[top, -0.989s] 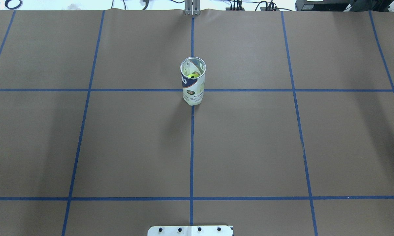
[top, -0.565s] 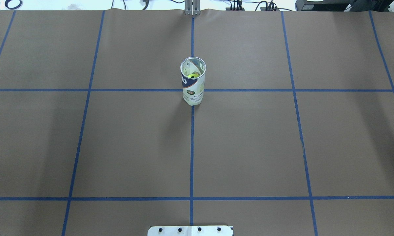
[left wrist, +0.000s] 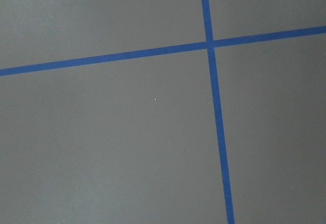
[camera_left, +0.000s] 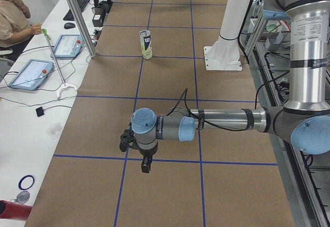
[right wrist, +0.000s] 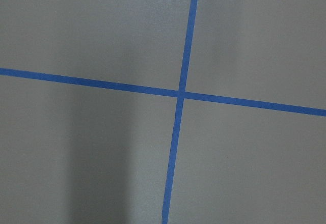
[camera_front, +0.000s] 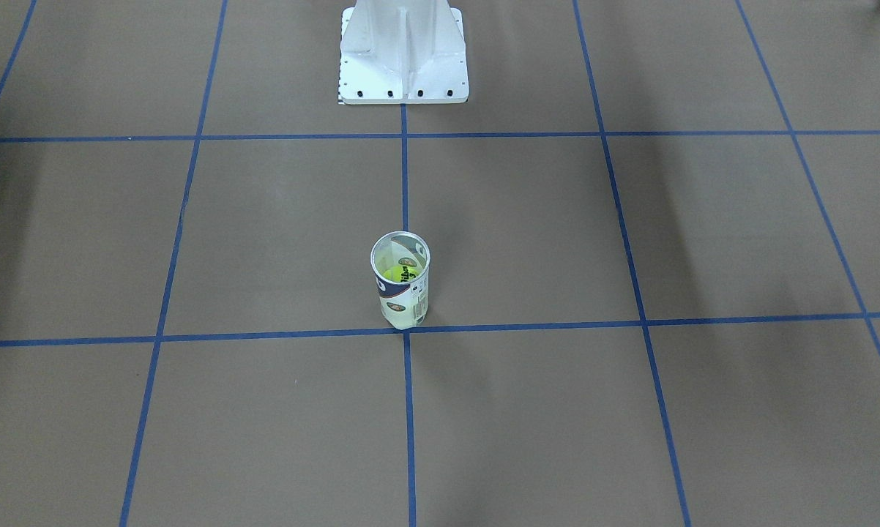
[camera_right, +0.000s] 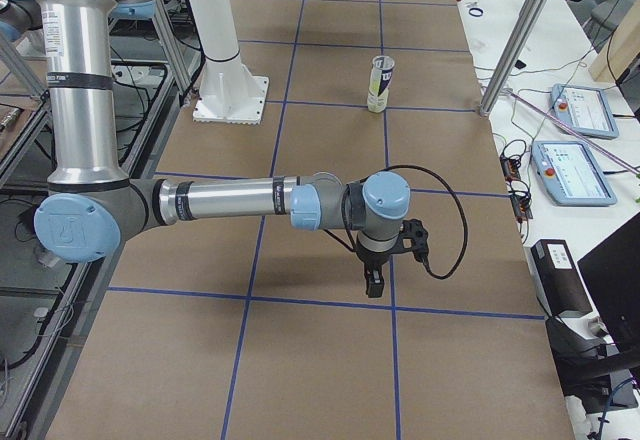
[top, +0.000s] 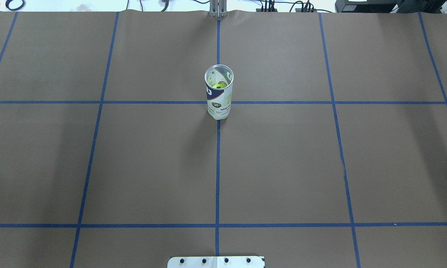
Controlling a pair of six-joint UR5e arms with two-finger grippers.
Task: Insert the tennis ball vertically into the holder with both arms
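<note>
Nearest the table's left end, the left arm [camera_left: 221, 119] reaches out level over the table [top: 283, 167] with the left gripper [camera_left: 145, 164] pointing down above a crossing of blue tape [left wrist: 216, 112]. At the right end the right arm [camera_right: 230, 200] mirrors it, the right gripper [camera_right: 372, 282] also hanging over a tape crossing. Each gripper shows only in a side view and neither wrist camera catches its fingers, so I cannot tell whether either is wide or narrow; neither seems to carry anything. Well apart from both, on the table's centre tape line and nearer the edge away from the robot, stands the holder [top: 219, 97]. Its long axis is upright and its open metal rim faces up. The tennis ball [top: 219, 86] already lies down inside it. The two grippers look about equally far from it, one on each side, with only bare paper between, so nothing blocks a reach; by my reading the insertion is done. The white pedestal base [camera_front: 403, 51] sits at the robot's edge, clear of that path. Beyond the far edge are an aluminium post [camera_left: 77, 15], tablets [camera_left: 30, 74] and a seated person [camera_left: 10, 15].
</note>
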